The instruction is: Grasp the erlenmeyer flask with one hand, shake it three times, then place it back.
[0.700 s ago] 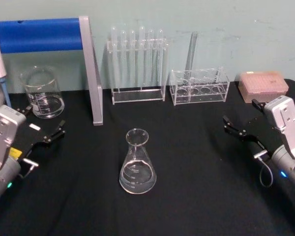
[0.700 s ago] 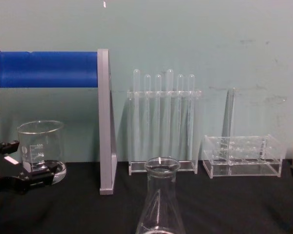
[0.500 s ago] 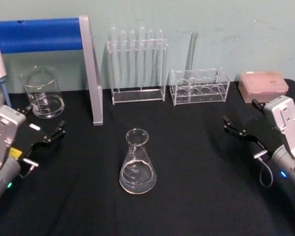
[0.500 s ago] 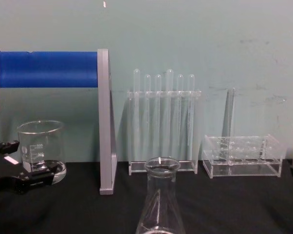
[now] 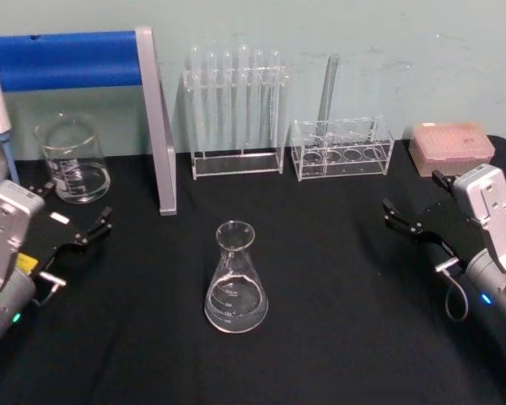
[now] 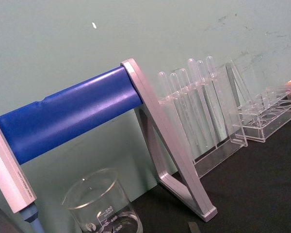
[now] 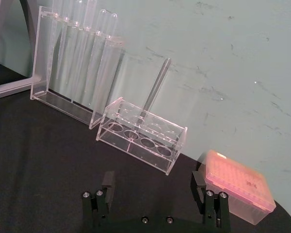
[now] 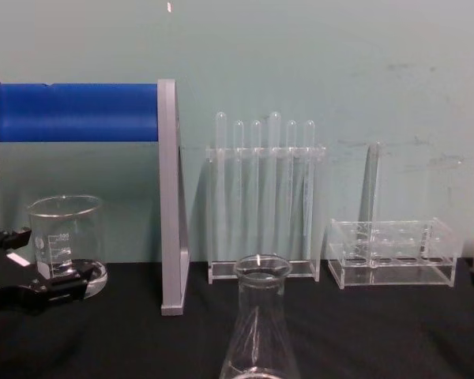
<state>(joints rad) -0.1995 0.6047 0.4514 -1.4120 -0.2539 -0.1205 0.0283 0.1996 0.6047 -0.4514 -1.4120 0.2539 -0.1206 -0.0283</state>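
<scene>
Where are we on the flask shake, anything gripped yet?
Done: nothing shows as done. The erlenmeyer flask stands upright in the middle of the table, untouched. In hand: nothing. The left gripper sits open by the beaker, and the right gripper is open at the right side, both apart from the flask. Left: grasp, three shakes, set it back.

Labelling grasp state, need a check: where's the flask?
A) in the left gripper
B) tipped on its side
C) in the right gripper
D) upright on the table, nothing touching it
D: the flask stands upright on the table, with the left gripper and right gripper both open and apart from it.
</scene>
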